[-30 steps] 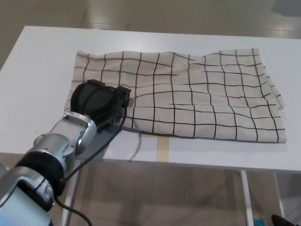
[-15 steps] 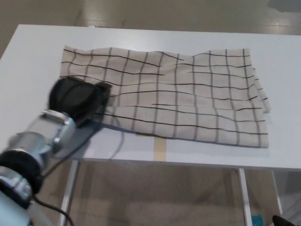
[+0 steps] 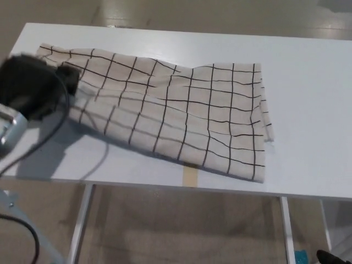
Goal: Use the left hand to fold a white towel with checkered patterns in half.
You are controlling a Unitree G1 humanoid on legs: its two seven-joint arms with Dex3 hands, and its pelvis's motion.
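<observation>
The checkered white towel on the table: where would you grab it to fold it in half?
Probably by the left short edge of the white cloth towel with black checks, near the middle of that edge, coming in from the robot's left where the black left hand already sits. The towel lies long, left to right, on the white table, so that edge folds across onto the right one.

Even, bright overhead light. White table (image 3: 308, 110) reads clean, no harsh glare. Soft grey shadow falls toward the table's front-left corner beneath the left hand (image 3: 33, 85), which is motion-blurred. Towel (image 3: 187, 115) grid stays fairly sharp. Floor shows faint sheen.
</observation>
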